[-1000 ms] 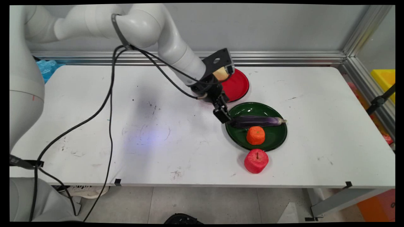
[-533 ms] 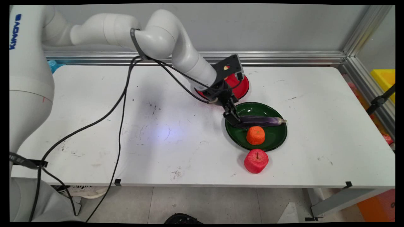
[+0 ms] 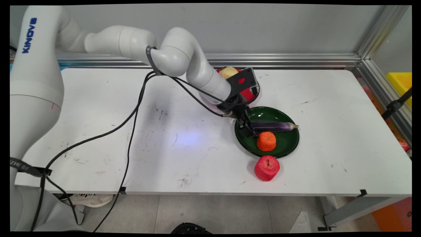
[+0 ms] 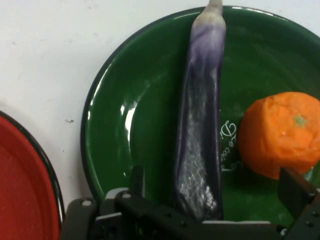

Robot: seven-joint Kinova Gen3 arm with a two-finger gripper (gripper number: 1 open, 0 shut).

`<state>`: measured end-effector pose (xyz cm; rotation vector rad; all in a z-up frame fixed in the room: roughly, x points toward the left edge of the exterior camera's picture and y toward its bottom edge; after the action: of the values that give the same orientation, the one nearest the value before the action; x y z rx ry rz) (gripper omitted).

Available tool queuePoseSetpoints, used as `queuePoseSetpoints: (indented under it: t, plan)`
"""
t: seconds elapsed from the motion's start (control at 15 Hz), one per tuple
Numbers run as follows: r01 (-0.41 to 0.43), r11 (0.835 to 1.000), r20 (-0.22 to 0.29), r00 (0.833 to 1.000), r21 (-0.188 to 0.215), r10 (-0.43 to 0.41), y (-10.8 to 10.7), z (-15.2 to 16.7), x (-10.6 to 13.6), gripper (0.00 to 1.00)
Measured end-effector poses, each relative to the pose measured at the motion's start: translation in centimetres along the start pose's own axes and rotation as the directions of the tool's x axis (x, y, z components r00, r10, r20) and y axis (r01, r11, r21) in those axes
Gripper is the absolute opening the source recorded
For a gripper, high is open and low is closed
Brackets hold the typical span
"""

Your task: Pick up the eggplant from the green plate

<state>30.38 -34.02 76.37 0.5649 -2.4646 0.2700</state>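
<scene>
So gripper [image 4: 212, 200] spread wide astride eggplant [image 4: 202, 115] butt end, long axis runs straight ahead (orange [image 4: 280, 135] beside).

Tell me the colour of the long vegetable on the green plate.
Dark purple eggplant, paler toward its stem; hand view.

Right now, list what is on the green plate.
On the round dark green plate lie a long purple eggplant and an orange fruit, beside each other. The black pincer straddles the eggplant's blunt end, open. Its linkage hides the plate there.
</scene>
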Motion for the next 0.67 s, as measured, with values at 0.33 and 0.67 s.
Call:
queuePoseSetpoints:
  t: [0.33,0.67]
  plan:
    - [-0.001,1.000,-0.004,1.000,0.005,0.001,0.2,0.9,-0.4,1.00]
    - [-0.002,1.000,-0.009,1.000,0.005,0.002,0.4,1.3,-0.7,0.00]
